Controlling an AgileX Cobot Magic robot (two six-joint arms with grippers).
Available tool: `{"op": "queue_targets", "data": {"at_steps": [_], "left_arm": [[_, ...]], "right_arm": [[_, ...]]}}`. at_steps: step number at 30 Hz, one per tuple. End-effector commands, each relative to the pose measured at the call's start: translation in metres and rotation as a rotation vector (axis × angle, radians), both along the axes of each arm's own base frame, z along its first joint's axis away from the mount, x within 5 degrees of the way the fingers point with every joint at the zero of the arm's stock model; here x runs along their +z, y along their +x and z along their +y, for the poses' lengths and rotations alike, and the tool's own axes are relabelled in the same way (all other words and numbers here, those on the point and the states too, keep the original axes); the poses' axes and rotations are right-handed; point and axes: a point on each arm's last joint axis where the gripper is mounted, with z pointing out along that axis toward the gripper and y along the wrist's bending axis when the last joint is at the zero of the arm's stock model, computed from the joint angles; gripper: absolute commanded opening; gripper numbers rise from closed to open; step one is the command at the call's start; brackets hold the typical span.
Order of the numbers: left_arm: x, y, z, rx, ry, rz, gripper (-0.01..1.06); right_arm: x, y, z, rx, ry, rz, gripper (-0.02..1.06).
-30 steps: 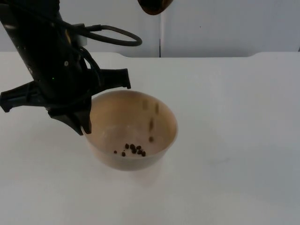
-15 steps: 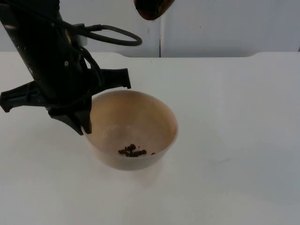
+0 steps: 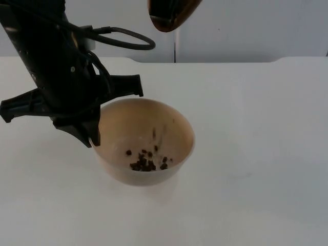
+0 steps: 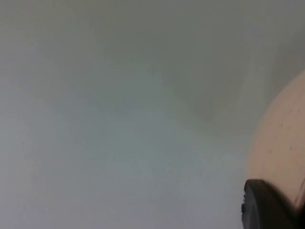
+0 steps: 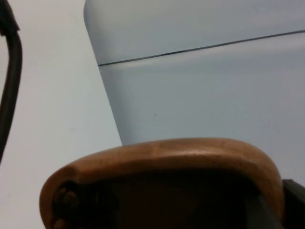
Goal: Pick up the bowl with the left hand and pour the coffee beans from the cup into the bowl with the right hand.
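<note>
A beige bowl (image 3: 177, 123) is gripped at its left rim by my left gripper (image 3: 91, 134), which is shut on it. The bowl's outer wall (image 4: 281, 143) shows beside a black fingertip (image 4: 267, 207), and its shadow lies apart from it on the table. A small heap of coffee beans (image 3: 146, 164) lies in the bowl, and a few more streak down the air above the heap. High over the bowl's far rim hangs a tipped brown wooden cup (image 3: 171, 13). Its rim (image 5: 181, 155) is close up, with my right gripper's fingertip (image 5: 294, 195) against its side.
The white table top (image 3: 256, 154) stretches to the right and front of the bowl. The grey partition wall (image 3: 246, 25) closes it off at the back. The left arm's black body (image 3: 56, 77) stands over the table's left side.
More beans have dropped from the cup, so the heap in the bowl has grown. The cup has come slightly lower. The left arm and the bowl have stayed still.
</note>
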Motion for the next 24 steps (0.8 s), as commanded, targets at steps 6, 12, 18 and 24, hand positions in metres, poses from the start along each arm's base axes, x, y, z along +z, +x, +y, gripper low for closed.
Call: {"op": "queue_targets", "data": {"at_steps": [6,12,18,24], "left_arm": [[0.001,-0.001,-0.002,0.005,-0.011,-0.004,0.05],[0.001,-0.001,-0.002,0.005,-0.011,-0.004,0.05],[0.001,-0.001,-0.002,0.005,-0.011,-0.004,0.05],[0.001,-0.001,-0.002,0.005,-0.011,-0.004,0.05]], "right_arm": [[0.007,0.0,-0.003,0.0,0.027,-0.008,0.0],[0.005,0.002,-0.004,-0.009,0.037,0.01,0.0],[0.004,0.001,-0.004,-0.011,0.048,0.031,0.0],[-0.002,0.009,-0.013,-0.051,0.091,0.116,0.0]]}}
